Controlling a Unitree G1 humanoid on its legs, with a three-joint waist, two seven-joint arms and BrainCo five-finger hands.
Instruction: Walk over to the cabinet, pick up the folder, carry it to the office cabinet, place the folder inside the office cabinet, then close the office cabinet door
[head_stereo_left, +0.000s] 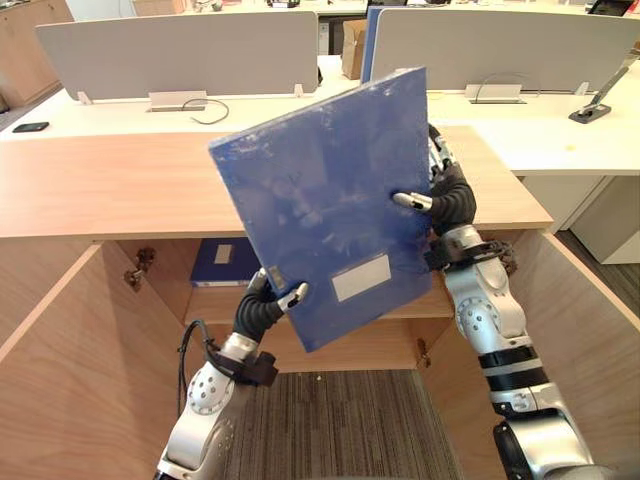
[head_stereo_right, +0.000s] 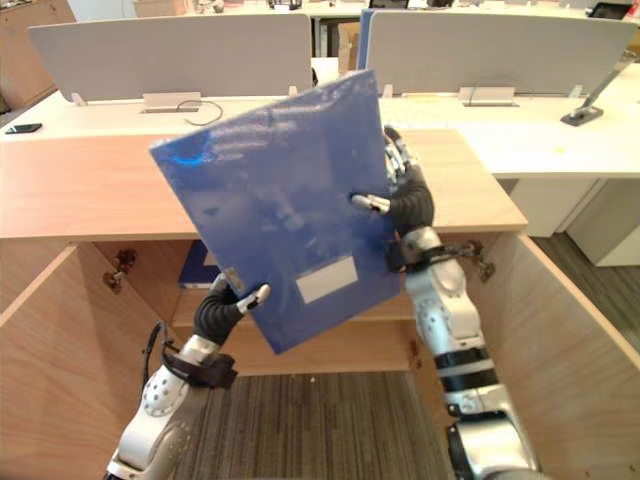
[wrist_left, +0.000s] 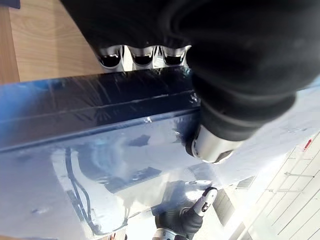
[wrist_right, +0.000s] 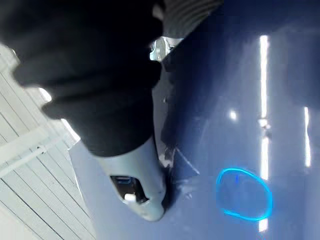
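Left hand (head_stereo_left: 262, 308) thumb and fingers pinch the folder's (head_stereo_left: 320, 190) lower corner. The right hand (head_stereo_left: 447, 205) is open at its right edge, and the folder hangs tilted above the open cabinet (head_stereo_left: 90, 190). Placing step, I judge: next, level it and lower it inside.

No writing can be read: the pale label (head_stereo_left: 361, 277) on the blue folder (head_stereo_left: 320, 180), just beside the fingers (head_stereo_left: 292, 294) of the left hand (head_stereo_left: 258, 311), appears blank.
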